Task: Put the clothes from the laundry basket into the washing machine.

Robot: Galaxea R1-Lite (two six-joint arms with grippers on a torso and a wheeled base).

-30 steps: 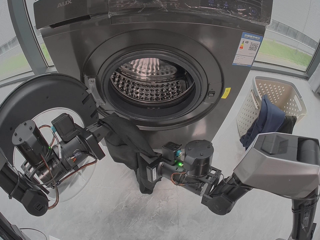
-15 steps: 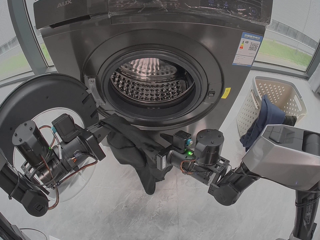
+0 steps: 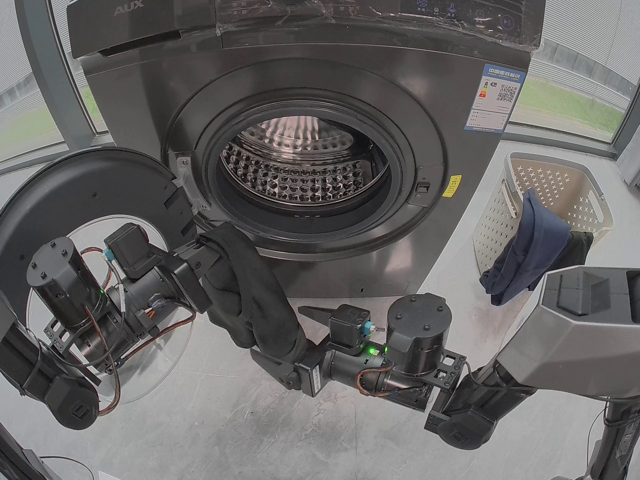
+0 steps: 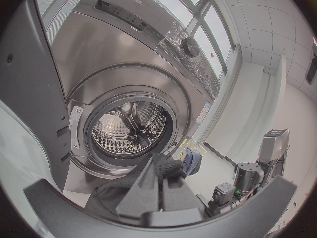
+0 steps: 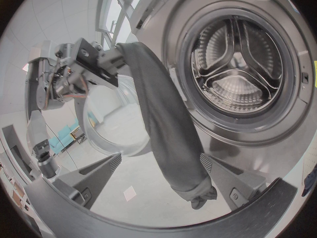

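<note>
Black garment (image 3: pixel 250 295) pinched by left tool (image 3: pixel 205 248) hangs inside gaping right tool (image 5: pixel 160 158).

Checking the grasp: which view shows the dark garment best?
Right wrist view: the dark garment hangs full length from the left gripper. Head view hides its lower end; left wrist view, a pinched bunch.

The grey tiled floor (image 3: pixel 220 428) lay beneath the right gripper (image 3: pixel 290 341). The washing machine (image 3: pixel 133 101) stood on it just beyond that gripper. The white laundry basket (image 3: pixel 497 225) stood well off to the gripper's right, beside the machine.
</note>
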